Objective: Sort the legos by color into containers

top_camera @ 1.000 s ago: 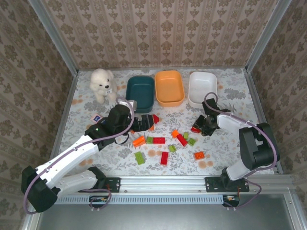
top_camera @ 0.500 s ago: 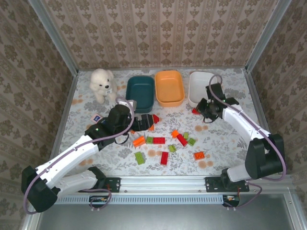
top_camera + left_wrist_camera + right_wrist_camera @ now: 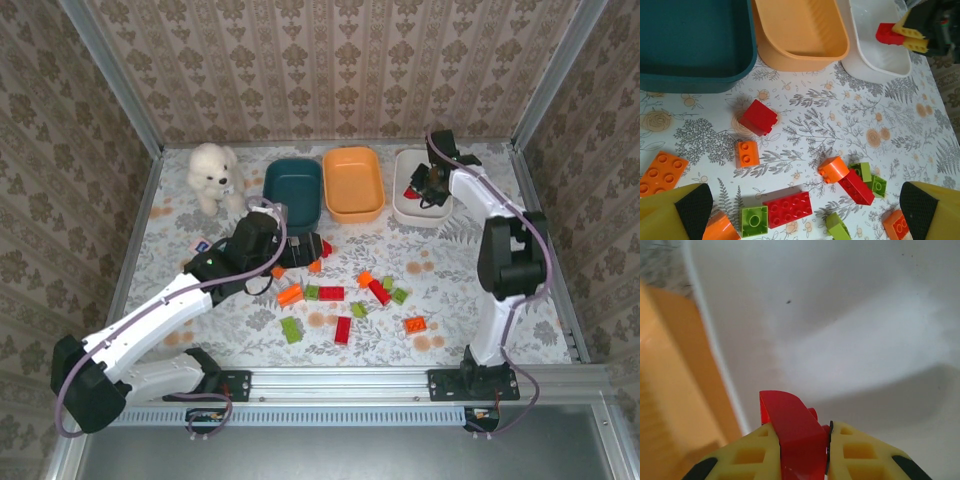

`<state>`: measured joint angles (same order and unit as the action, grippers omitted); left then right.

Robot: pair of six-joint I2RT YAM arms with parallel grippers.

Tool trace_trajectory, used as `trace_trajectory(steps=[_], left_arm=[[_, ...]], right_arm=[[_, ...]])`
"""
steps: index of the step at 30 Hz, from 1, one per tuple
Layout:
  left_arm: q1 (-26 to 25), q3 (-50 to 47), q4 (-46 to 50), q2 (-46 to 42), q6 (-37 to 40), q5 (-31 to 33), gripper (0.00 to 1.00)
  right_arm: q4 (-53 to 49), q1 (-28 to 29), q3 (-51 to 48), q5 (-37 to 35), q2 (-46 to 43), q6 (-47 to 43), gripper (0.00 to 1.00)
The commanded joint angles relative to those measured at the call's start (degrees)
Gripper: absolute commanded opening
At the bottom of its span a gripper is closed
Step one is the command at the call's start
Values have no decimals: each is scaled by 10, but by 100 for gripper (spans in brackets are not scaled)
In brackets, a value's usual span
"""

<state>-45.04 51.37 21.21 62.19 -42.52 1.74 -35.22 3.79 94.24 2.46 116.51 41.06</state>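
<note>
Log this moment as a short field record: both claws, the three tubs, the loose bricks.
right claw: shut on a red brick, held over the white tub
left claw: open, above the loose bricks
teal tub: interior looks bare
orange tub: interior looks bare
loose bricks: red, orange and green, scattered on the table in front of the tubs
other: white plush bear left of the teal tub
</note>
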Motion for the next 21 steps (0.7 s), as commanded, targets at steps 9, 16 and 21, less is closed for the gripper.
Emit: trace_trajectory(steps=[9, 16, 21], left_arm=[[-2, -13, 51, -67, -50, 46, 100], [-3, -23, 68, -86, -60, 59, 100], [0, -18, 132, -85, -90, 103, 99]], right_arm=[[-59, -32, 106, 44, 101, 41, 30], [-77, -31, 136, 44, 77, 20, 43], [-75, -24, 123, 35, -12, 10, 45]])
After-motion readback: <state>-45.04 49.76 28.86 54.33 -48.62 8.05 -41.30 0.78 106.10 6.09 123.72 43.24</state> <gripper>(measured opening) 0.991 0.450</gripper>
